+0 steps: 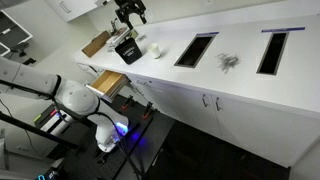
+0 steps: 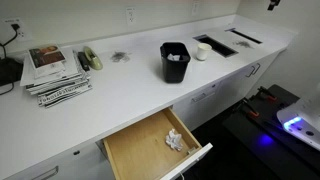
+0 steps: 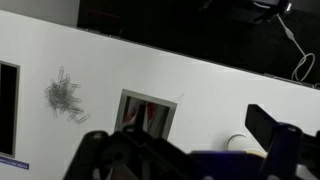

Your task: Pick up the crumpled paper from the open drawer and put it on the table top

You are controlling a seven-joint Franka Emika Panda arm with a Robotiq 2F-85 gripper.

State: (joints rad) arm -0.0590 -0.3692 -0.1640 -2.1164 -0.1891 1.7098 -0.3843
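The crumpled paper (image 2: 176, 139) is a white ball lying in the open drawer (image 2: 135, 150), near its right front corner. In an exterior view the drawer (image 1: 108, 80) shows its light-brown wooden inside, but I cannot make out the paper there. The white table top (image 1: 240, 80) (image 2: 130, 85) (image 3: 210, 90) has two dark cut-outs (image 1: 195, 48) (image 1: 272, 50). My gripper (image 1: 130, 10) hangs open and empty high above the counter, far from the drawer. In the wrist view its dark fingers (image 3: 180, 135) frame the bottom edge.
A black bin (image 1: 127, 48) (image 2: 174, 60) and a white cup (image 1: 155, 48) (image 2: 201, 50) (image 3: 238, 142) stand on the counter. A pile of metal clips (image 1: 228, 62) (image 3: 65, 97) lies between the cut-outs. Magazines (image 2: 55, 70) lie at the far end. White cupboard doors (image 1: 210, 105) sit below.
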